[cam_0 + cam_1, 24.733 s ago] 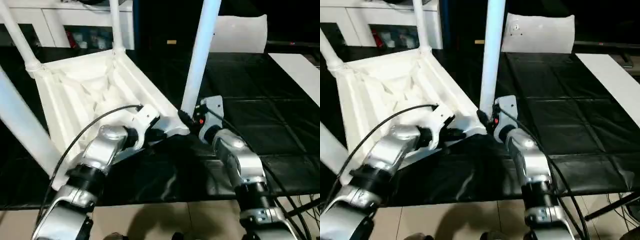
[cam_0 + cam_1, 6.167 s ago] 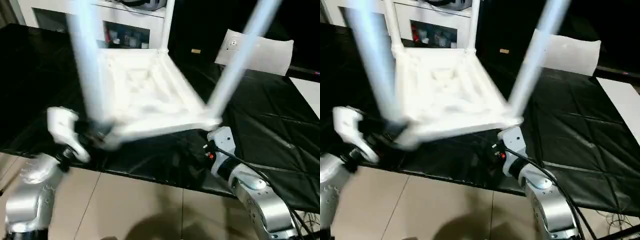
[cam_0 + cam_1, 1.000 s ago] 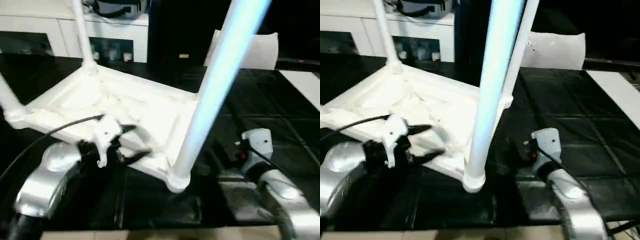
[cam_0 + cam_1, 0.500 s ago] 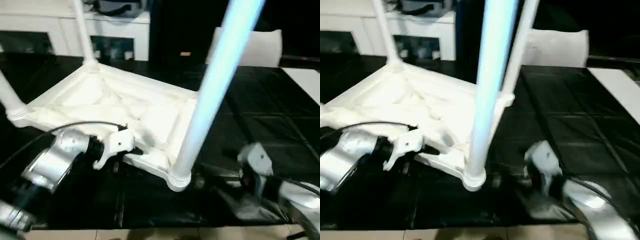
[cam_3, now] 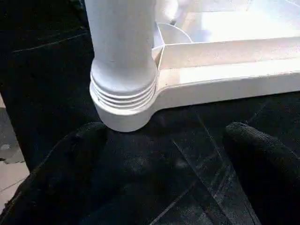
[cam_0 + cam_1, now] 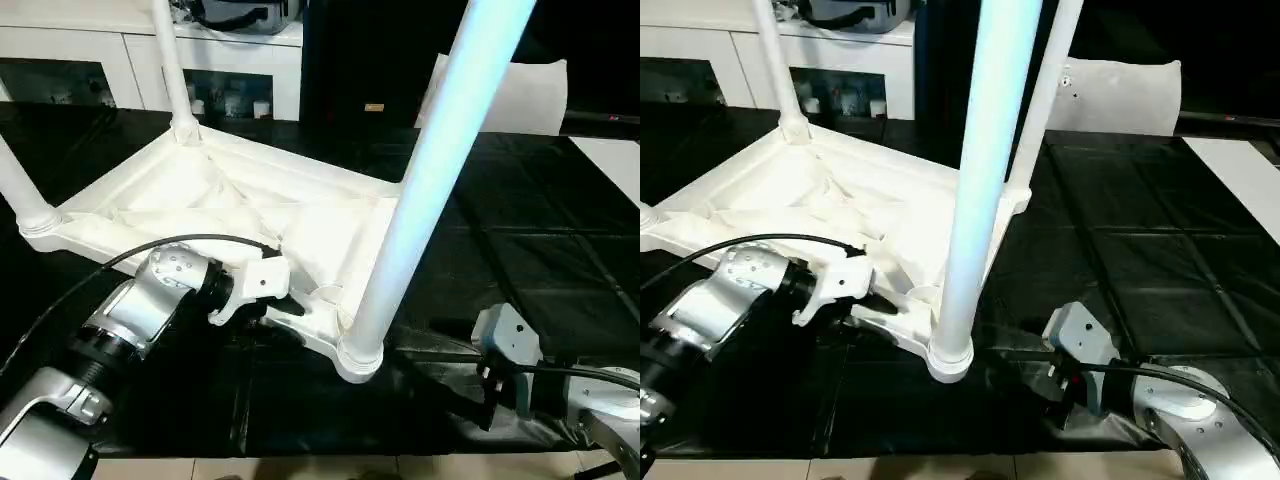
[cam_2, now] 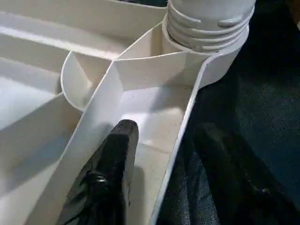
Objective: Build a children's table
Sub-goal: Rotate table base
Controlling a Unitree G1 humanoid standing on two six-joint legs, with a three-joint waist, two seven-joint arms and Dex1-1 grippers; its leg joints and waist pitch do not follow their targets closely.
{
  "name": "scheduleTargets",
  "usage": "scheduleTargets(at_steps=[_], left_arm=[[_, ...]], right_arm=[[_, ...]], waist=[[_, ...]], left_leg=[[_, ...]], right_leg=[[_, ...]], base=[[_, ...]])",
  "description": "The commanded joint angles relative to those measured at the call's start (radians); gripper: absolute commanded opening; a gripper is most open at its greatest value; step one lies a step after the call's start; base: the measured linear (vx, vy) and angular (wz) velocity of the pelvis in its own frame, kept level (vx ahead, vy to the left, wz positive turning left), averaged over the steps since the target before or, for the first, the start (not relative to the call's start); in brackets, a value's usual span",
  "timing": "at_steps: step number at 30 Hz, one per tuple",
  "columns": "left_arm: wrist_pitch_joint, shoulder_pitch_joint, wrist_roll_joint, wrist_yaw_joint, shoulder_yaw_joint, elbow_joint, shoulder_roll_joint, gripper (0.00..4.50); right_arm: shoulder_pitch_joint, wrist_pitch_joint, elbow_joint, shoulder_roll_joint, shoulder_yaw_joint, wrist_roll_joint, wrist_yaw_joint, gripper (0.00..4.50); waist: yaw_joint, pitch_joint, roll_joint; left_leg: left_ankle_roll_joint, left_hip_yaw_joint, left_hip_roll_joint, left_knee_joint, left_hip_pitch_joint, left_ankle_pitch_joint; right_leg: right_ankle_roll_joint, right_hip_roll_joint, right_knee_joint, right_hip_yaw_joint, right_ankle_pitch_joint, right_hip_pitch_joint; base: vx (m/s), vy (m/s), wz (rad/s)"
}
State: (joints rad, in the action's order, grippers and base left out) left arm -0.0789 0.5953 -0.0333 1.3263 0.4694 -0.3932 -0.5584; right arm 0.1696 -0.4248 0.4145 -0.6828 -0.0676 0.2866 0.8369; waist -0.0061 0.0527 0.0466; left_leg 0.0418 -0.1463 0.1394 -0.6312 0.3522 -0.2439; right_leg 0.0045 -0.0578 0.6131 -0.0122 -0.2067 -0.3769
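The black-covered surface (image 6: 520, 240) carries the children's table upside down: its white tabletop (image 6: 240, 215) lies ribbed side up, and legs stand in the corner sockets. The near leg (image 6: 425, 180) rises from the corner closest to the robot. Behind stand a white cabinet (image 6: 120, 60) and a white pillow-like slab (image 6: 520, 95).

A second ago the left tool (image 7: 154, 154) hung wide open just short of the tabletop's near edge. Now it has reached that edge and closed about halfway, one finger (image 7: 110, 168) inside the rim channel, the other (image 7: 225, 164) outside over the black cover. Whether the fingers already pinch the rim (image 7: 180, 136) cannot be told.

The right tool (image 5: 164, 183) is now beside the near corner socket (image 5: 124, 101). It stays spread fully, holding nothing.
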Motion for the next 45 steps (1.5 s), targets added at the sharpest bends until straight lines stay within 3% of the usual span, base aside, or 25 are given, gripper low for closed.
scheduleTargets(at_steps=[1, 8, 9, 17, 23, 27, 34, 37, 41, 45], left_arm=[[0.025, 0.023, 0.028, 0.013, 0.016, -0.025, 0.010, 1.94], [0.053, 0.047, 0.051, 0.035, 0.030, -0.076, 0.020, 1.42], [0.054, 0.051, 0.055, 0.042, 0.035, -0.081, 0.018, 1.15], [0.076, 0.070, 0.077, 0.056, 0.036, -0.118, 0.029, 0.63], [0.077, 0.076, 0.112, 0.053, 0.053, -0.137, 0.031, 0.29], [-0.059, 0.065, 0.135, 0.045, 0.058, -0.107, 0.022, 0.17], [-0.181, 0.040, 0.097, -0.144, -0.050, -0.128, 0.086, 0.03], [-0.331, -0.002, 0.049, -0.241, -0.134, -0.081, 0.130, 0.01], [-0.452, -0.052, 0.033, -0.344, -0.197, -0.020, 0.172, 0.01], [-0.437, -0.099, 0.026, -0.377, -0.208, 0.022, 0.191, 0.01]], right_arm=[[0.003, 0.000, 0.011, -0.017, -0.001, 0.006, 0.009, 4.50], [0.001, 0.002, 0.010, -0.018, -0.009, 0.006, 0.016, 4.50], [0.000, 0.003, 0.008, -0.017, -0.009, 0.005, 0.018, 4.50], [-0.011, 0.013, -0.010, -0.018, -0.020, -0.003, 0.021, 4.50], [-0.018, 0.018, -0.017, -0.015, -0.028, -0.008, 0.025, 4.50], [-0.026, 0.028, -0.026, -0.001, -0.025, -0.005, 0.018, 4.50], [-0.049, 0.036, -0.040, 0.029, -0.005, 0.003, -0.006, 4.50], [-0.064, 0.042, -0.056, 0.036, -0.009, -0.011, -0.019, 4.50], [-0.084, 0.045, -0.073, 0.053, -0.010, -0.027, -0.041, 4.50], [-0.108, 0.045, -0.091, 0.070, -0.021, -0.044, -0.062, 4.50]], waist=[[0.003, -0.049, 0.000], [0.007, -0.047, 0.000], [0.009, -0.046, 0.001], [0.010, -0.048, 0.003], [0.009, -0.046, 0.004], [0.007, -0.046, 0.008], [-0.011, -0.042, 0.014], [-0.019, -0.044, 0.015], [-0.028, -0.049, 0.021], [-0.029, -0.045, 0.022]], left_leg=[[-0.068, 0.023, 0.088, 0.094, -0.001, -0.121], [-0.070, 0.023, 0.090, 0.095, -0.002, -0.131], [-0.065, 0.023, 0.091, 0.096, -0.003, -0.138], [-0.071, 0.023, 0.091, 0.095, -0.002, -0.115], [-0.069, 0.023, 0.092, 0.097, -0.002, -0.129], [-0.066, 0.023, 0.093, 0.096, -0.002, -0.119], [-0.060, 0.026, 0.088, 0.096, 0.006, -0.163], [-0.058, 0.025, 0.087, 0.093, 0.007, -0.153], [-0.089, 0.022, 0.085, 0.088, 0.010, -0.097], [-0.113, 0.019, 0.085, 0.089, 0.008, -0.104]], right_leg=[[-0.281, -0.092, -0.064, 0.042, -0.121, 0.037], [-0.283, -0.094, -0.066, 0.042, -0.140, 0.036], [-0.282, -0.095, -0.067, 0.043, -0.151, 0.035], [-0.285, -0.096, -0.064, 0.042, -0.118, 0.037], [-0.284, -0.096, -0.066, 0.042, -0.142, 0.036], [-0.286, -0.099, -0.063, 0.042, -0.143, 0.035], [-0.270, -0.097, -0.075, 0.042, -0.252, 0.037], [-0.268, -0.099, -0.075, 0.042, -0.253, 0.038], [-0.285, -0.094, -0.072, 0.040, -0.177, 0.039], [-0.282, -0.092, -0.078, 0.039, -0.203, 0.035]], base=[[0.000, 0.000, 0.00], [0.000, 0.000, 0.00], [0.000, 0.000, 0.00], [0.000, 0.000, 0.00], [0.000, 0.000, 0.00], [0.000, 0.000, 0.00], [0.000, 0.000, 0.00], [0.000, 0.000, 0.00], [0.000, 0.000, 0.00], [0.000, 0.000, 0.00]])
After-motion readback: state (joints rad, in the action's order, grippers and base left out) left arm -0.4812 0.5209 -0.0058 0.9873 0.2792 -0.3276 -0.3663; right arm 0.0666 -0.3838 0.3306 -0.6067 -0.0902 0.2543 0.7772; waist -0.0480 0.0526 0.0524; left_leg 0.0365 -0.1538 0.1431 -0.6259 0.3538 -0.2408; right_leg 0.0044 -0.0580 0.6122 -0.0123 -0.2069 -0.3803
